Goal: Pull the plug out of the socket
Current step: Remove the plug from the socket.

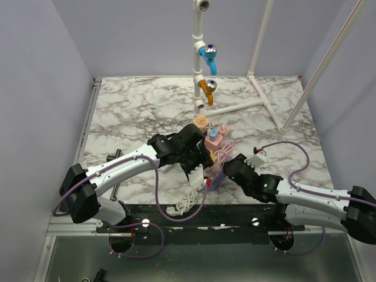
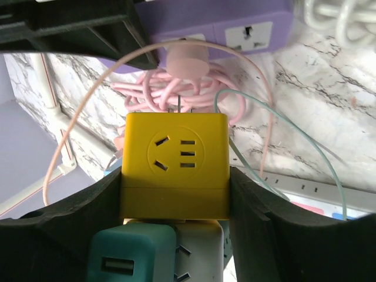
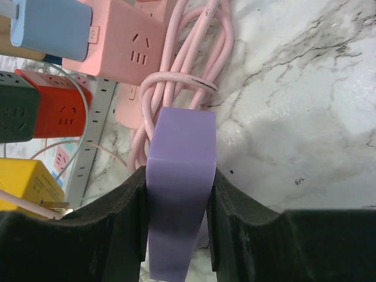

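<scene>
The left gripper is closed on a yellow cube socket, its black foam-like pads pressed flat against the cube's two side faces; the right gripper is clamped narrow on a purple power strip, held edge-on between its pads. Just past the cube's far face sits the round pink plug, with the purple strip right behind it; thin pins seem to show between plug and cube, though I can't tell for certain which socket they enter.

To my eye both bodies are gripped, and the next move calls for opening the right gripper to let go of the strip.

The cube is glossy hard plastic with rounded edges; the strip is matte and slab-shaped; the plug's pink cord lies in a loose, rubbery coil that could snag.

Round about lie a pink cube socket, a red one and a white strip, all near the middle of the marbled worktop, towards its front edge.
</scene>
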